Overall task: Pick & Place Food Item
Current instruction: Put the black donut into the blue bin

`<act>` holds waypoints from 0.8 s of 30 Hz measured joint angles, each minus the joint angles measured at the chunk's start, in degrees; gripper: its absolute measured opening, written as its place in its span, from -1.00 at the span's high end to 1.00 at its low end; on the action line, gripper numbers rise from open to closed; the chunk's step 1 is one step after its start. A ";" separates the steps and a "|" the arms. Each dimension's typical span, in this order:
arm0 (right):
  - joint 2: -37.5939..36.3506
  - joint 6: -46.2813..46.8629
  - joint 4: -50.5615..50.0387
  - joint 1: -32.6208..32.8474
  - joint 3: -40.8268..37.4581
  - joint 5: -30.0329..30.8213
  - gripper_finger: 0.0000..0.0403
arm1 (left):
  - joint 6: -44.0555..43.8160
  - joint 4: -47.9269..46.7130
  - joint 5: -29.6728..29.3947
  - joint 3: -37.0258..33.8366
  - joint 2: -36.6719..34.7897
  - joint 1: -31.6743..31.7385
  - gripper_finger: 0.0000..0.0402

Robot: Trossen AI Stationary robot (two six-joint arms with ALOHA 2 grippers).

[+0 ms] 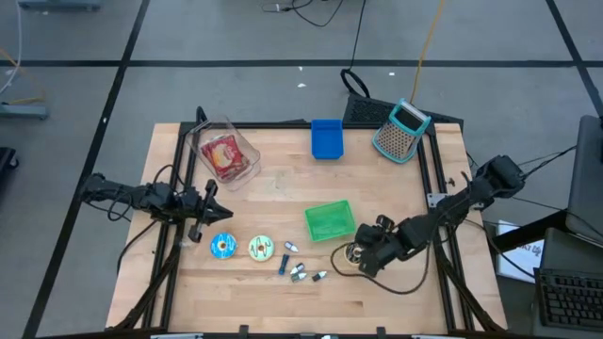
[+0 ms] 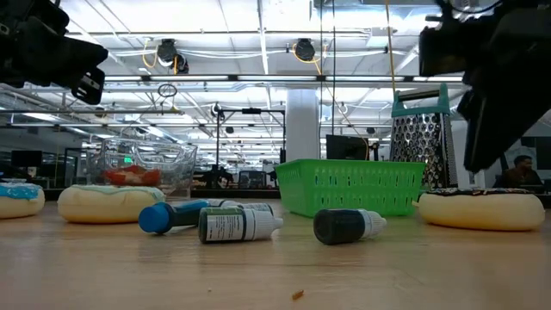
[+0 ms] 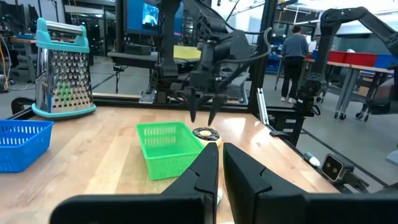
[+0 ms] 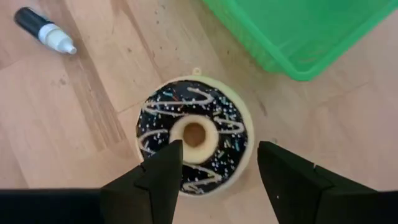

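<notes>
Item: chocolate-iced doughnut (image 4: 194, 144), flat on the counter (image 4: 74, 124), directly below the right jaws (image 4: 219, 163), which stand apart. Likely light, soft, squashable; best taken across the ring, gently. Green basket (image 4: 298, 31) just beyond. Left jaws (image 3: 219, 167) together, idle

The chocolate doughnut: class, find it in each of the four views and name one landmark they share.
High view: lower right, mostly hidden under the right tool.
Low view: chocolate doughnut at far right.
Left wrist view: centre, beside the basket.
Right wrist view: centre, between the fingers.
Shared landmark: green basket.
</notes>
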 joint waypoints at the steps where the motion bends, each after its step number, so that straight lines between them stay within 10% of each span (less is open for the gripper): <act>1: 0.55 0.04 0.46 -0.49 0.00 -0.67 0.03 | -0.01 0.04 0.00 0.00 0.00 0.00 0.88; 24: 2.97 4.11 4.97 -3.40 -5.16 -1.74 0.03 | -0.06 0.24 -0.04 -0.02 0.00 0.00 0.88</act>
